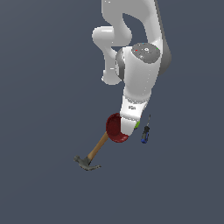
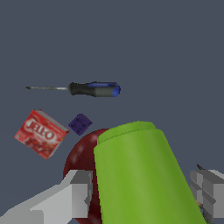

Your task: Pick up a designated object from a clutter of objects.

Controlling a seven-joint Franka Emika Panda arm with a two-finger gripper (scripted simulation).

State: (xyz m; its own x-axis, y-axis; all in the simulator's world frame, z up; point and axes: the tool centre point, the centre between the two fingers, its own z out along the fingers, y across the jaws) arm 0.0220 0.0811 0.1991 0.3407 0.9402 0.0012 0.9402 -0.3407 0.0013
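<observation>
Above grey ground, the green cup [image 2: 140, 175] stands between spread jaws, neither finger visibly touching.

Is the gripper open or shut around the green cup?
Open. In the wrist view, the fingers stand on both sides of the green cup, with gaps visible.

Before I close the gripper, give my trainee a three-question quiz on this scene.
1. True or false: the green cup sits between the gripper fingers.
2. Which item lies nearest the Jello box in the wrist view: A) hammer B) purple piece C) screwdriver?
3. Fill in: in the exterior view, the arm hides part of the red ____.

Key: 1 true; 2 B; 3 bowl.
</observation>
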